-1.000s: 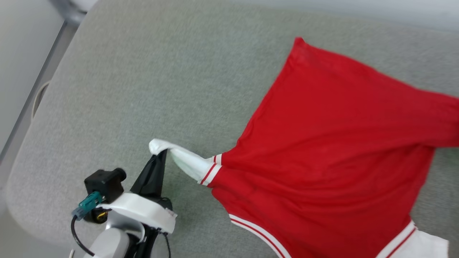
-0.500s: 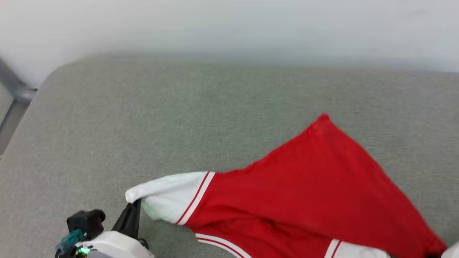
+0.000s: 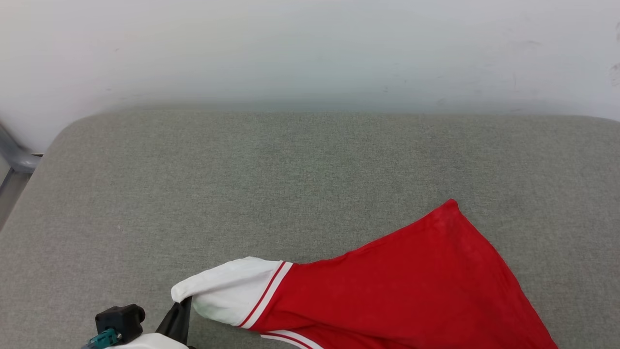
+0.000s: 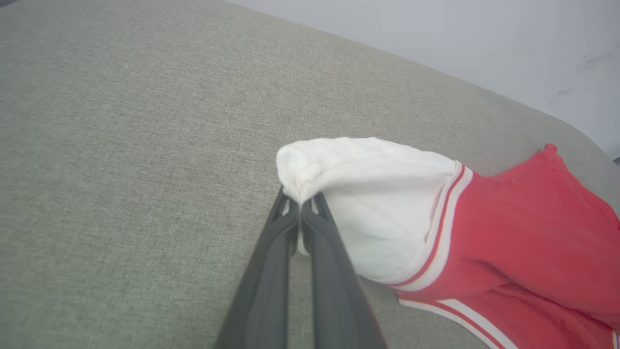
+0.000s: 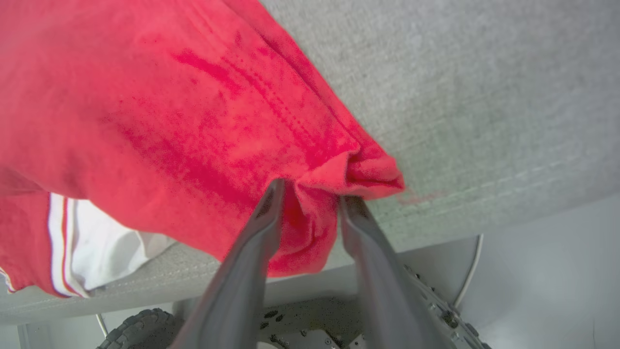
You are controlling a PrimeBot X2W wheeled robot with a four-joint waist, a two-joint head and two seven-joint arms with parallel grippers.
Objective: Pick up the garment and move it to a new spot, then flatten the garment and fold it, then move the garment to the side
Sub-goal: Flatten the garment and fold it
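The garment (image 3: 411,286) is down on the grey table (image 3: 242,184), plain red side up with no lettering showing, and it's not flat yet. Your left gripper (image 4: 300,206) has its jaws pressed together on the tip of the white sleeve (image 4: 368,194), and the red body fans away to the right of them. Your right gripper (image 5: 310,196) has its jaws apart. A bunched red corner (image 5: 358,169) sits between their tips and droops over the table's edge just below them. I'd say the move to a new spot looks done and you're into the flattening. Ahead of you: smooth the body, bring that corner onto the table, fold, then shift it aside.
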